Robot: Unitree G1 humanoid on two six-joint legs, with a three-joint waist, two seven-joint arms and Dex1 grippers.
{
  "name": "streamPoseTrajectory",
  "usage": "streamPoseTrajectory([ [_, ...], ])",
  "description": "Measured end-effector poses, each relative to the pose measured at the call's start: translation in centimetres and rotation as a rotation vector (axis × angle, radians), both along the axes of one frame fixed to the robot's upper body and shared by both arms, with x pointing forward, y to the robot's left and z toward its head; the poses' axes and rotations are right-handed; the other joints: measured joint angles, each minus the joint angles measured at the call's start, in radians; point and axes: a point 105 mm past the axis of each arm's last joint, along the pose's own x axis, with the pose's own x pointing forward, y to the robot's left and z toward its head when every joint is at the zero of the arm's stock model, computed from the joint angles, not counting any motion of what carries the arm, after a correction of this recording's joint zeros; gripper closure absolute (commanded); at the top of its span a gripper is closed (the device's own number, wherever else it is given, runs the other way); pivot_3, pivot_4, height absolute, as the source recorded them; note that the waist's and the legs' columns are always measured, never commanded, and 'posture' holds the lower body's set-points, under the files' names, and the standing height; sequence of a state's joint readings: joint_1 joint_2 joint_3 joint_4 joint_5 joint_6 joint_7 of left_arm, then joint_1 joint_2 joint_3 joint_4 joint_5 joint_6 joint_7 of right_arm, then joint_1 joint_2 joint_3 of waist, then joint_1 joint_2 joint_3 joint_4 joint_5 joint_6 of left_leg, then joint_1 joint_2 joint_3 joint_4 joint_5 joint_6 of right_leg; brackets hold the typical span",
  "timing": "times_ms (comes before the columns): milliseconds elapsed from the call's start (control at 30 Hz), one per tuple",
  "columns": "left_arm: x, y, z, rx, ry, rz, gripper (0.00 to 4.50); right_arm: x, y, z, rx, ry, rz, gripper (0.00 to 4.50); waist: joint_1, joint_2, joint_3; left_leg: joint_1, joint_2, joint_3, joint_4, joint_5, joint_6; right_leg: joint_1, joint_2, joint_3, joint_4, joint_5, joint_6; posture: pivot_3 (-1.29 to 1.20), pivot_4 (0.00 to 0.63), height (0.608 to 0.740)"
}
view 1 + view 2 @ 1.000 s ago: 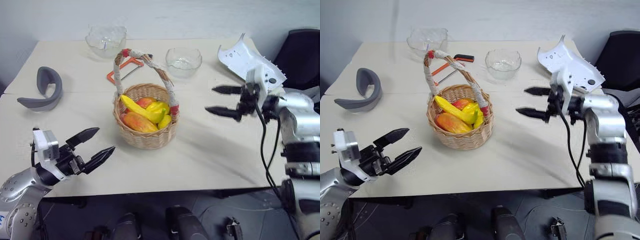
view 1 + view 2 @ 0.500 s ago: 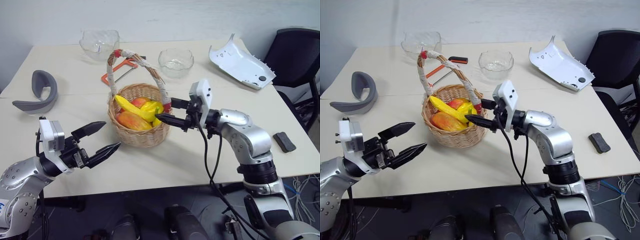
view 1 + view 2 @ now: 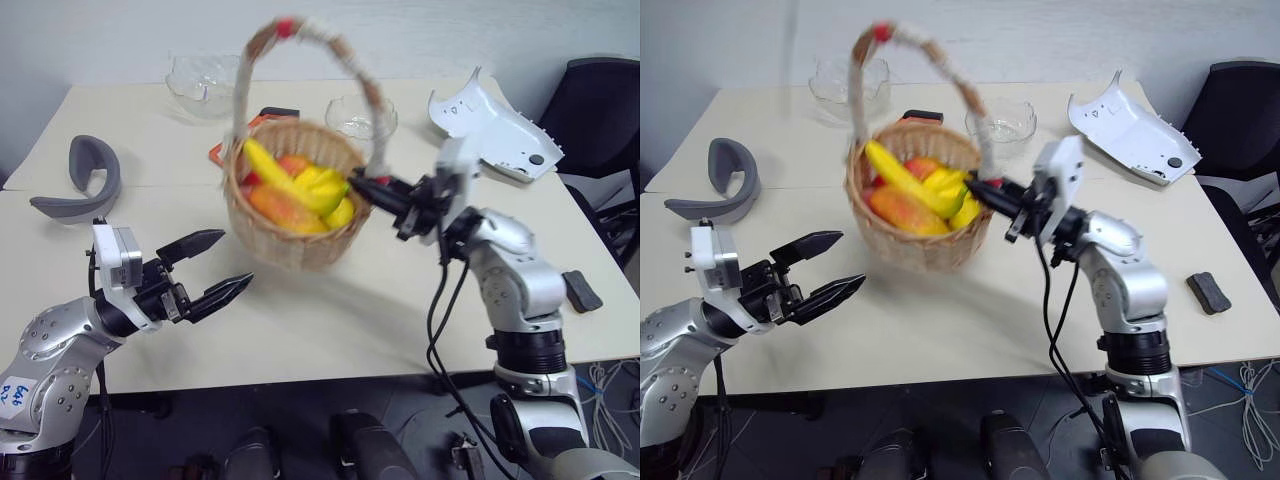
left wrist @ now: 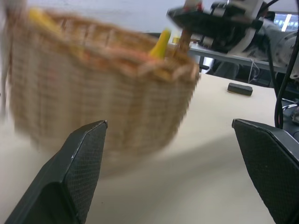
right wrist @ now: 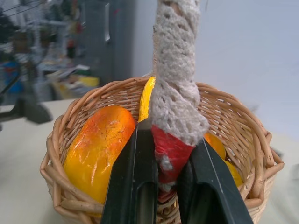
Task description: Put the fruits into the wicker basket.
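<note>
The wicker basket (image 3: 292,228) hangs tilted above the table, its arched handle (image 3: 305,32) swinging upward. Inside lie the fruits: an orange-red mango (image 3: 283,207), a yellow banana (image 3: 272,168) and other small yellow and red pieces. My right gripper (image 3: 362,190) is shut on the handle's red-banded base at the rim (image 5: 164,151); the mango (image 5: 96,148) lies just beyond its fingers. My left gripper (image 3: 236,258) stands open and empty at the front left, pointing toward the basket wall (image 4: 98,93) from a short distance.
Two clear glass bowls (image 3: 203,80) (image 3: 352,108) stand at the back. A grey curved piece (image 3: 92,175) lies far left, a white plastic shell (image 3: 495,118) back right, a small black block (image 3: 583,292) right, an orange tool (image 3: 222,152) behind the basket.
My right gripper swung in from the right, shut on the handle's base and lifted the basket off the table, tilting it. The left gripper stayed open, edging slightly forward.
</note>
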State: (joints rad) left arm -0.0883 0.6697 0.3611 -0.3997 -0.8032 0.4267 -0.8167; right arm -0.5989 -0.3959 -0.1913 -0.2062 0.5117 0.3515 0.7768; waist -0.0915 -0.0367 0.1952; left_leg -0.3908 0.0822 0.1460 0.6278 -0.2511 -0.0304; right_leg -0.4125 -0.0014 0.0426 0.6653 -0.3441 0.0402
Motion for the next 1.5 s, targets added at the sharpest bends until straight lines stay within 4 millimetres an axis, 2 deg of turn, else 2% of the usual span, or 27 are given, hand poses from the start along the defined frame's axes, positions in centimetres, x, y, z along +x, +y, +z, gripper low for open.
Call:
streamPoseTrajectory([
  [167,0.4,-0.3,-0.1,0.005,0.005,-0.028,0.0,0.5,-6.5,-2.2,0.02,0.076,-0.276,4.35,0.009,0.0,0.0,0.0,0.0,0.001,0.0,0.0,0.0,0.0,0.0,0.001,-0.002,0.0,0.0,0.0,0.15,0.74],
  [333,0.8,-0.9,-0.3,0.013,0.012,-0.067,0.0,1.9,-11.3,-3.6,-0.031,0.103,-0.53,4.35,-0.002,0.0,0.0,0.002,0.0,0.003,0.0,0.0,0.0,0.0,0.001,0.003,0.0,0.0,0.001,0.0,0.15,0.74],
  [433,1.0,-1.1,0.0,0.005,-0.001,-0.074,0.0,3.2,-13.6,-5.2,-0.047,0.174,-0.685,4.35,-0.004,0.0,0.0,0.002,0.0,0.002,0.0,0.001,-0.001,0.0,0.001,0.003,0.002,0.0,0.001,0.0,0.15,0.74],
  [533,1.1,-1.2,0.2,-0.006,-0.01,-0.075,0.0,3.8,-14.2,-5.3,-0.022,0.201,-0.714,4.35,-0.008,0.0,0.0,0.003,0.0,0.003,0.0,0.001,-0.001,0.001,0.002,0.004,0.003,0.0,0.001,0.0,0.15,0.74],
  [600,1.0,-1.2,0.0,-0.009,-0.009,-0.074,0.0,3.8,-14.2,-5.3,-0.001,0.211,-0.703,3.61,-0.007,0.0,0.0,0.003,0.0,0.003,0.0,0.001,-0.001,0.001,0.002,0.004,0.003,0.0,0.001,0.0,0.15,0.74],
  [667,1.0,-1.1,-0.2,-0.008,-0.003,-0.071,0.0,3.8,-14.3,-5.6,-0.001,0.221,-0.698,3.07,-0.007,0.0,0.0,0.003,0.0,0.003,0.0,0.001,-0.001,0.001,0.002,0.004,0.003,0.0,0.001,0.0,0.15,0.74],
  [733,0.8,-0.9,-0.6,-0.007,0.008,-0.061,0.0,3.3,-15.1,-6.0,-0.025,0.235,-0.708,2.4,-0.004,0.0,0.0,0.003,0.0,0.003,0.0,0.001,-0.001,0.001,0.002,0.004,0.003,0.0,0.002,0.0,0.15,0.74],
  [867,0.4,0.1,-1.7,-0.009,0.046,-0.021,0.0,0.7,-17.1,-5.8,-0.117,0.231,-0.695,1.08,0.008,0.002,0.0,0.003,0.0,0.003,0.0,0.0,0.0,0.001,0.002,0.004,0.001,-0.001,0.003,0.0,0.15,0.74],
  [967,0.0,1.1,-3.5,0.017,0.108,0.014,0.0,-1.5,-18.0,-4.2,-0.218,0.192,-0.641,0.07,0.007,0.002,0.0,0.003,0.0,0.003,0.0,0.0,0.0,0.002,0.002,0.004,0.0,-0.001,0.003,0.0,0.15,0.74],
  [1033,-0.3,1.7,-4.5,0.063,0.133,0.034,0.0,-2.9,-17.5,-4.0,-0.32,0.19,-0.544,0.02,0.005,0.002,0.0,0.005,0.0,0.003,0.0,-0.001,0.001,0.004,0.002,0.004,-0.001,-0.001,0.003,0.0,0.15,0.74],
  [1067,-0.4,1.9,-4.8,0.083,0.133,0.046,0.0,-3.6,-17.0,-4.5,-0.382,0.198,-0.484,0.02,0.005,0.001,0.0,0.005,0.0,0.002,0.0,-0.001,0.001,0.004,0.002,0.004,-0.002,-0.001,0.003,0.0,0.15,0.74],
  [1167,-0.2,3.0,-5.6,0.132,0.11,0.126,0.0,-5.3,-14.4,-8.1,-0.565,0.234,-0.245,0.02,0.006,0.0,-0.001,0.006,0.0,0.002,0.0,-0.004,0.006,0.006,0.002,0.004,-0.003,-0.001,0.004,0.0,0.15,0.74],
  [1233,0.2,3.6,-5.9,0.146,0.096,0.176,0.0,-5.5,-12.1,-9.9,-0.58,0.222,-0.121,0.02,0.003,0.0,-0.001,0.006,0.0,0.002,0.001,-0.004,0.007,0.007,0.002,0.004,-0.003,0.0,0.004,0.0,0.15,0.74],
  [1400,0.1,3.4,-7.0,0.229,0.07,0.202,0.0,-3.9,-5.3,-12.5,-0.541,0.125,0.112,0.02,-0.002,-0.001,-0.001,0.006,0.0,0.003,0.001,0.001,0.01,0.007,0.002,0.004,-0.003,0.006,0.003,0.0,0.15,0.74],
  [1500,-0.2,2.9,-8.0,0.253,0.074,0.205,0.0,-2.3,-2.8,-14.1,-0.526,0.112,0.172,0.02,0.001,-0.001,-0.001,0.006,0.0,0.003,0.001,0.001,0.01,0.005,0.001,0.004,-0.003,0.007,0.002,0.0,0.15,0.74],
])
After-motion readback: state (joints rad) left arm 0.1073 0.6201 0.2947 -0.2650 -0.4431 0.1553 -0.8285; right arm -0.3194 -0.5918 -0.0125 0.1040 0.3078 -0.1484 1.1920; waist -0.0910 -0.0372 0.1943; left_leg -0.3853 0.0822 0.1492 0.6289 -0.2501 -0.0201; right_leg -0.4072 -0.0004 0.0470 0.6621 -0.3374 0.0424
